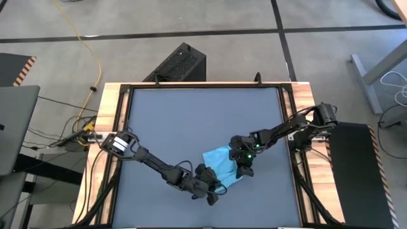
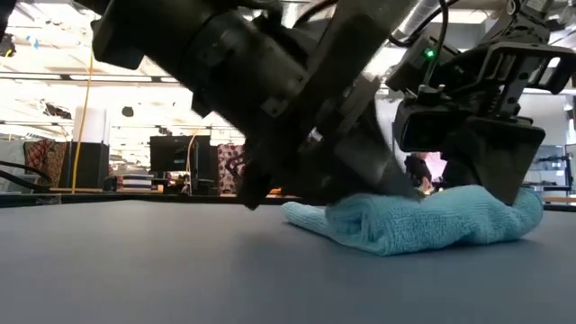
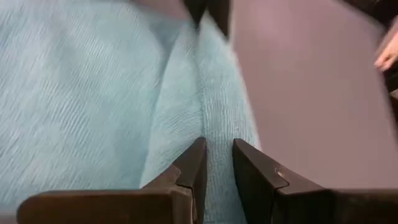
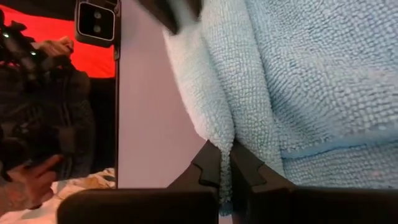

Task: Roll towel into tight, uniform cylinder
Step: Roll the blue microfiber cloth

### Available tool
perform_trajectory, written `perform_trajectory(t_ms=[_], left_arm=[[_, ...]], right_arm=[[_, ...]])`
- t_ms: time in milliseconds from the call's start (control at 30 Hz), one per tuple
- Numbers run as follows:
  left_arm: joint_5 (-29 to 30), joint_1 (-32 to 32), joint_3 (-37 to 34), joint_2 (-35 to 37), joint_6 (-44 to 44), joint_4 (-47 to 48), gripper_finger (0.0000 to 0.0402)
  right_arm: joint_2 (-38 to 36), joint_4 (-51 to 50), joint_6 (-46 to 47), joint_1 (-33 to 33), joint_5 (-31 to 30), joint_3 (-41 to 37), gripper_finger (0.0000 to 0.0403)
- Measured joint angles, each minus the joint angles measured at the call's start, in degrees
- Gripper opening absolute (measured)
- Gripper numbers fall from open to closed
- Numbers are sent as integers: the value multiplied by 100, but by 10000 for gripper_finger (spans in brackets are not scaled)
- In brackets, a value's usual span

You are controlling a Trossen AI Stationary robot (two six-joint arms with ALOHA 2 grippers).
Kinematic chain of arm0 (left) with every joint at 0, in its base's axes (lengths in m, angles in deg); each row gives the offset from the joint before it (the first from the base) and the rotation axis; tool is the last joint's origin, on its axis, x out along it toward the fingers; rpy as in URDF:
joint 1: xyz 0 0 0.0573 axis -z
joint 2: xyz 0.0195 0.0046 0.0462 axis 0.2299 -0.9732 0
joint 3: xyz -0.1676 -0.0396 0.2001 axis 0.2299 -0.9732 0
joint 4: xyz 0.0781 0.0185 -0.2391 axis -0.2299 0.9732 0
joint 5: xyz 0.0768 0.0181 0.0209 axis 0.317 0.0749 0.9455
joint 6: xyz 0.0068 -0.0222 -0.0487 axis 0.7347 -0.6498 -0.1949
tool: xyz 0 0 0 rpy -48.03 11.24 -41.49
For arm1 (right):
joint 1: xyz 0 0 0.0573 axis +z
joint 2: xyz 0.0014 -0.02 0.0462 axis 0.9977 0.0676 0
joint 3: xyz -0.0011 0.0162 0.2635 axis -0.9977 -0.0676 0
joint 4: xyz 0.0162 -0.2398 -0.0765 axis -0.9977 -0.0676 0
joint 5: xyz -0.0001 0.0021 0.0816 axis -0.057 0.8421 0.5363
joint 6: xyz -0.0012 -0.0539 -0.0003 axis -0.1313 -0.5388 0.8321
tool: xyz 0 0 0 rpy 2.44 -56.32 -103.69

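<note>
The light-blue towel [image 1: 220,161] lies on the dark grey tabletop at the near right, partly rolled into a low, lumpy bundle [image 2: 432,220]. My left gripper [image 1: 210,192] is at the towel's near-left end and is part open over a ridge of the cloth [image 3: 217,146]. My right gripper [image 1: 243,169] is at the towel's right end and is shut on a fold of it [image 4: 224,149]. In the low view both grippers bear down on the bundle from above, and the left arm hides its left part. My left gripper has a raised ridge of the towel [image 3: 213,121] between its two parted fingers, which lie along the ridge. The towel rests on the table. How many layers it holds cannot be told. My right gripper pinches a folded edge of the towel [image 4: 219,127] between its two fingertips, coming slanting down from the table's right. The cloth bunches thickly beside the fingers and rests on the table.
Bare tabletop [image 1: 191,121] spreads to the far side and left of the towel. A wooden frame [image 1: 108,127] borders the table. A black box [image 1: 181,63] stands beyond the far edge. A person's hand [image 4: 31,177] shows beyond the table in the right wrist view.
</note>
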Motion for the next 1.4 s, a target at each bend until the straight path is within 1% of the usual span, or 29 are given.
perform_trajectory(t_ms=[200,333,400,467,567,733,800,867,967,1100,1200,1267,1400], left_arm=[[-407,-4,11,0,-250,518,67],[-577,-16,11,1,-255,557,67],[-753,-64,11,5,-195,551,67],[-793,-81,9,57,-36,547,67],[-681,-46,0,263,527,506,67],[-50,52,-2,655,1372,425,67],[113,59,-2,735,1574,273,67],[153,59,-2,747,1718,133,67],[244,47,-2,747,1729,-39,67],[374,10,56,572,1759,-240,67],[360,-95,340,286,1795,-367,67],[216,-175,636,42,1803,-350,67],[218,-289,1047,-308,1672,276,67]], right_arm=[[-2,-404,49,-52,11,5,26],[8,-448,196,-80,-82,5,26],[22,-449,300,-96,-155,5,26],[22,-454,358,-105,-171,5,26],[24,-464,407,-104,-208,2,26],[26,-501,525,-108,-301,-7,26],[28,-499,555,-108,-310,-8,26],[28,-498,621,-108,-324,-8,26],[31,-495,686,-109,-334,-9,26],[31,-472,787,-114,-340,-12,26],[33,-472,870,-147,-353,-15,26],[35,-500,905,-174,-357,-12,26],[35,-460,966,-250,-339,-18,26]])
